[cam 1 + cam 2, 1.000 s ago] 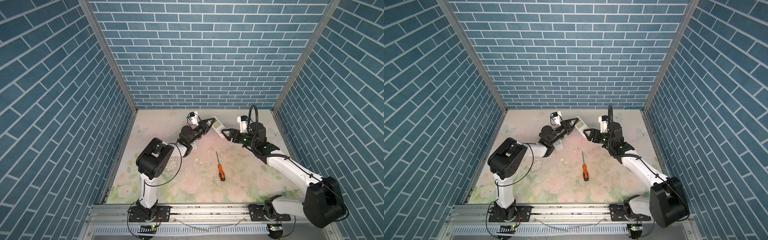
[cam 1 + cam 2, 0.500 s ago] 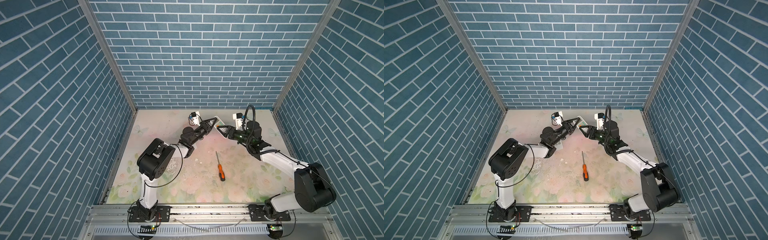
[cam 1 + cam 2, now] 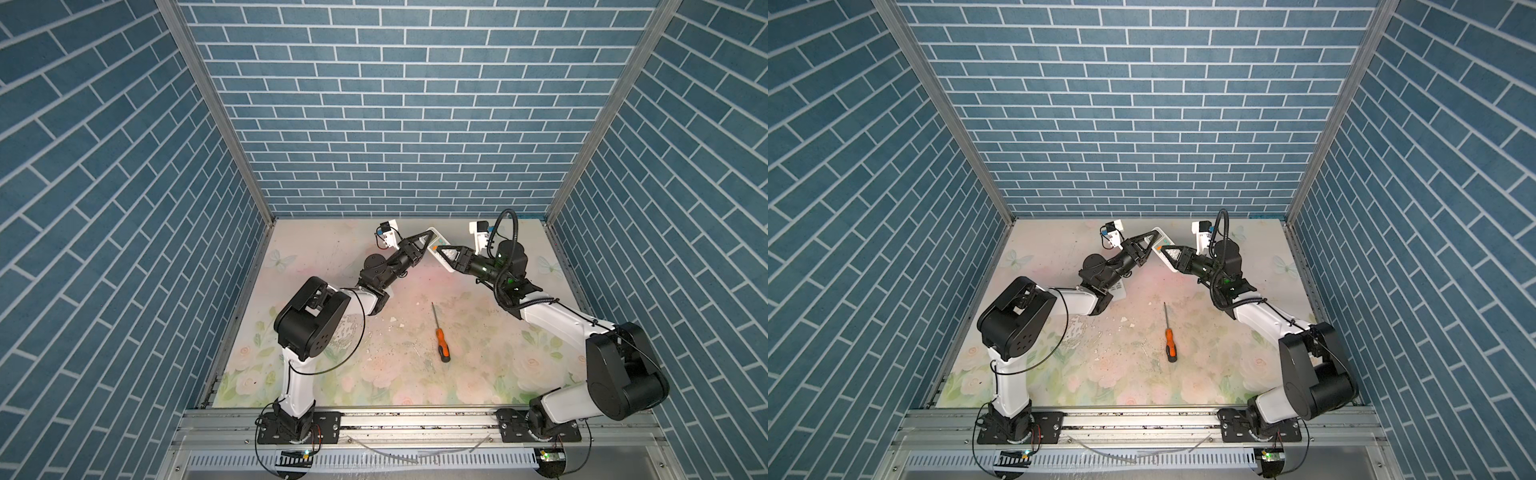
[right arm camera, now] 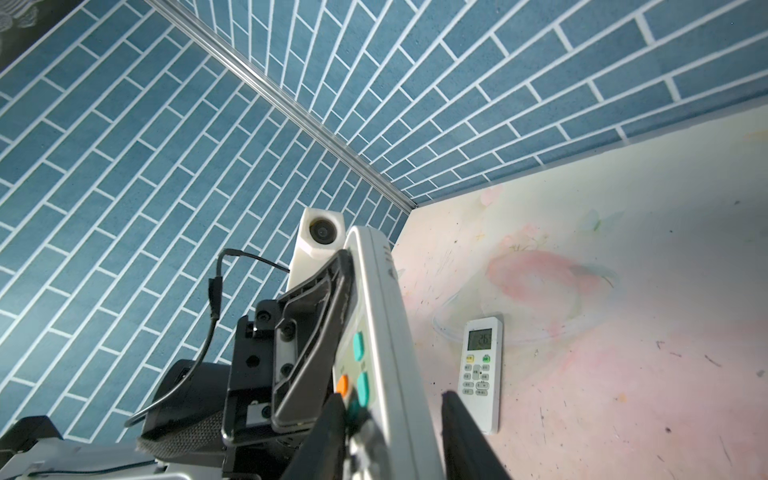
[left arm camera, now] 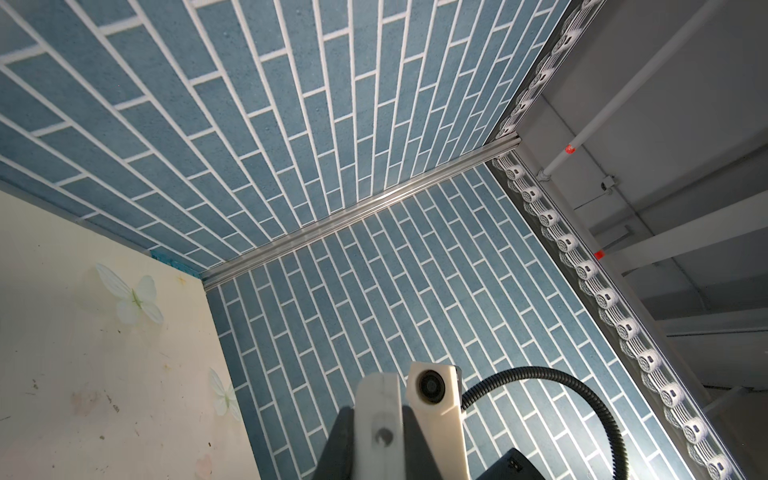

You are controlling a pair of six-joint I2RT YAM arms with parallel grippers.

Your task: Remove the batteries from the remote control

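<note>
My left gripper (image 3: 428, 240) (image 3: 1152, 239) is shut on a white remote control (image 3: 437, 242) (image 3: 1161, 240) and holds it up in the air near the back of the table. In the left wrist view the remote's narrow end (image 5: 378, 415) stands between the dark fingers. My right gripper (image 3: 441, 252) (image 3: 1166, 251) has its jaws on either side of the remote's lower end (image 4: 386, 332). One finger (image 4: 332, 419) touches the button face, and a small gap shows at the other finger (image 4: 457, 419). The batteries are hidden.
A second white remote (image 4: 480, 370) (image 3: 1120, 291) lies face up on the table beside the left arm's forearm. An orange-handled screwdriver (image 3: 439, 336) (image 3: 1169, 336) lies mid-table. Blue brick walls close in the back and both sides.
My right gripper has moved left to the held remote, and its jaws have narrowed around the remote's lower end. The left gripper has kept its hold and hardly moved.
</note>
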